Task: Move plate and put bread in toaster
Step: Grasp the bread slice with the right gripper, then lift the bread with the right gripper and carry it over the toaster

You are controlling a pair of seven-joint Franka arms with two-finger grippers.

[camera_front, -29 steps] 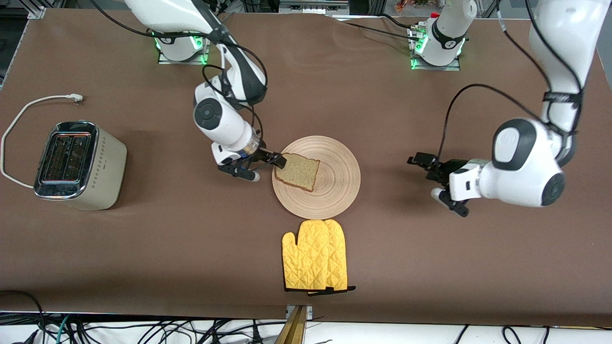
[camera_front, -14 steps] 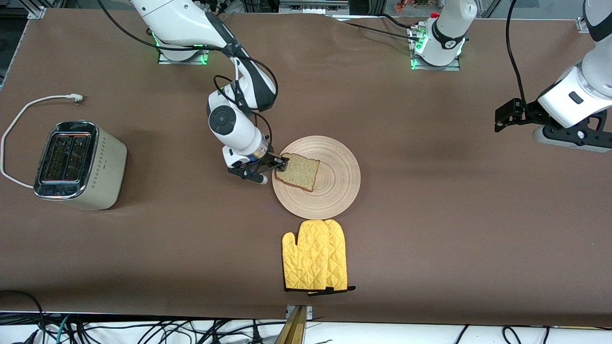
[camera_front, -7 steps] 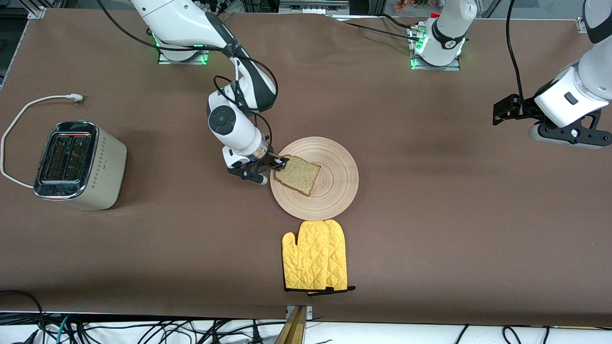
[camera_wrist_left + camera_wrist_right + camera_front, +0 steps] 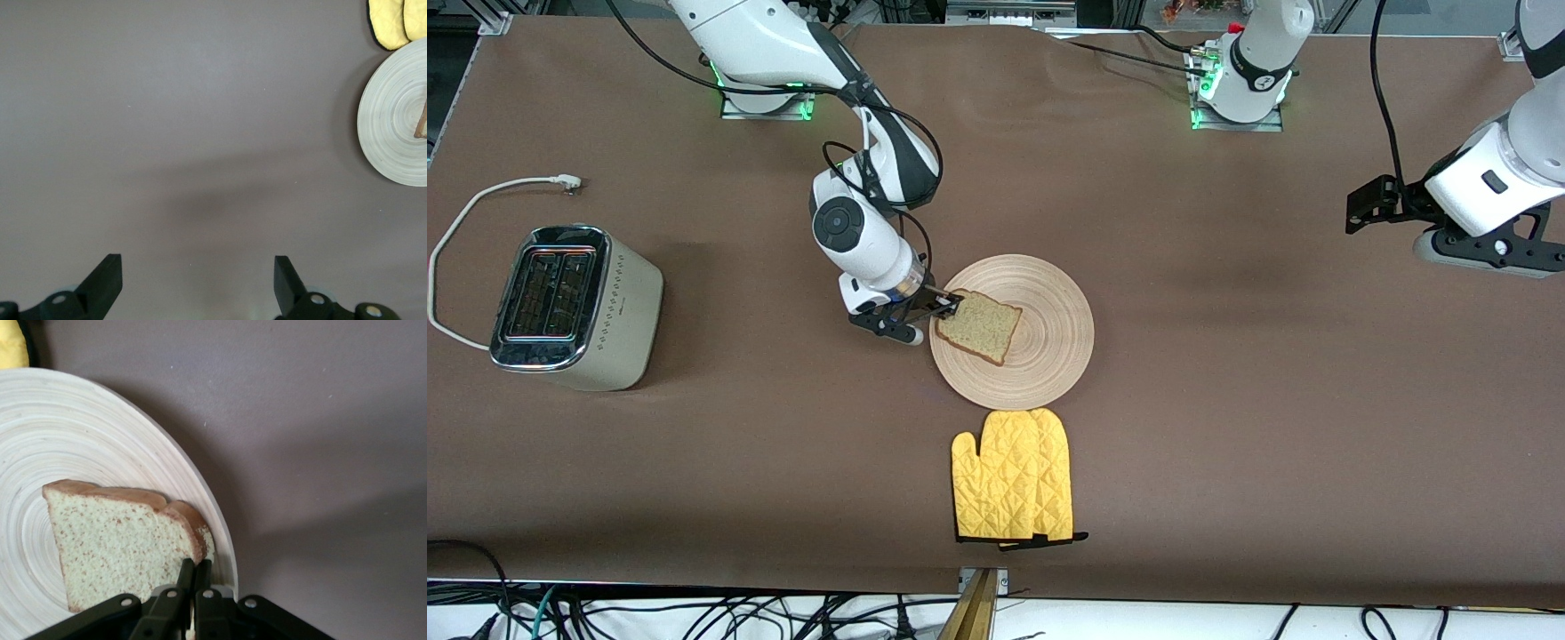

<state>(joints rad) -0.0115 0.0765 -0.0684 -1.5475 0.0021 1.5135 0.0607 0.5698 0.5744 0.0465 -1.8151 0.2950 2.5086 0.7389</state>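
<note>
Right now I have the right gripper [image 4: 946, 307] clamped on one corner of the bread [image 4: 980, 326], fingers pinched tight together on the crust at the plate's [image 4: 1049, 356] edge toward the right arm's end of the table. Bread is on the plate, mid-table, with the yellow mitt [image 4: 1014, 474] just nearer the front camera. I judge we're at the pickup step: grasp made, lift not yet done (plate looks already placed, as far as I can judge).

Next move, my call: raise the slice clear of the plate, carry it to the toaster [image 4: 574, 307] well off at the right arm's end, turn it edge-down over a slot.

Slice lies flat or nearly so, roughly square so no strong long axis; its held corner points at the right gripper, darker crust edge facing the mitt.

Left gripper [image 4: 197, 283] waits over bare table at the left arm's end, fingers wide apart, holding nothing.
</note>
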